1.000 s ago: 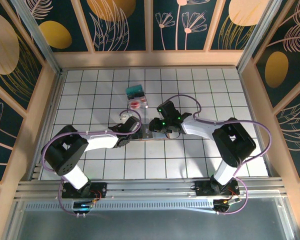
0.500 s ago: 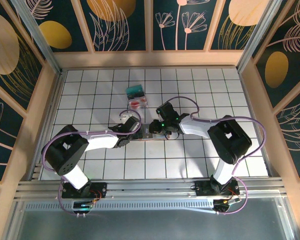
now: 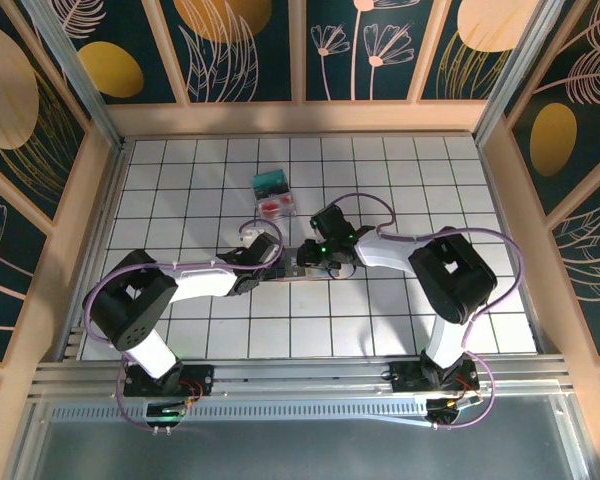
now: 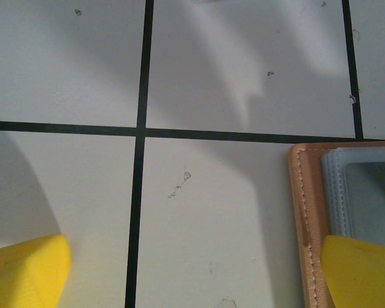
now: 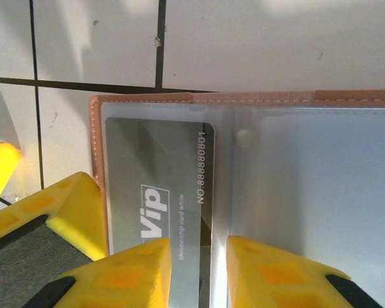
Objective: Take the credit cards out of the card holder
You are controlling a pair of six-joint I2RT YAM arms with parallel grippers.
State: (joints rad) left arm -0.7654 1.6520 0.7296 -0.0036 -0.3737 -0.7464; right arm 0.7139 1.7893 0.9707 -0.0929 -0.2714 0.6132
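Tan-pink stitched card holder (image 5: 141,98), grey-blue inside
Grey Vip card (image 5: 155,168) with white lettering in it, white tiles (image 4: 205,64) with black grid lines under it, yellow fingertips (image 5: 276,273) of the right gripper (image 5: 199,266) over it.

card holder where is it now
Top view: the card holder lies open mid-table between the left gripper and right gripper, nearer than the clear box.

1. A white-tiled worktop (image 3: 180,180) with black grid lines, bordered by pale wooden rails.
2. The tan-edged card holder (image 5: 295,167) lies open and flat near the middle.
3. A small clear box (image 3: 274,195) with teal and red contents sits farther back, apart from it.
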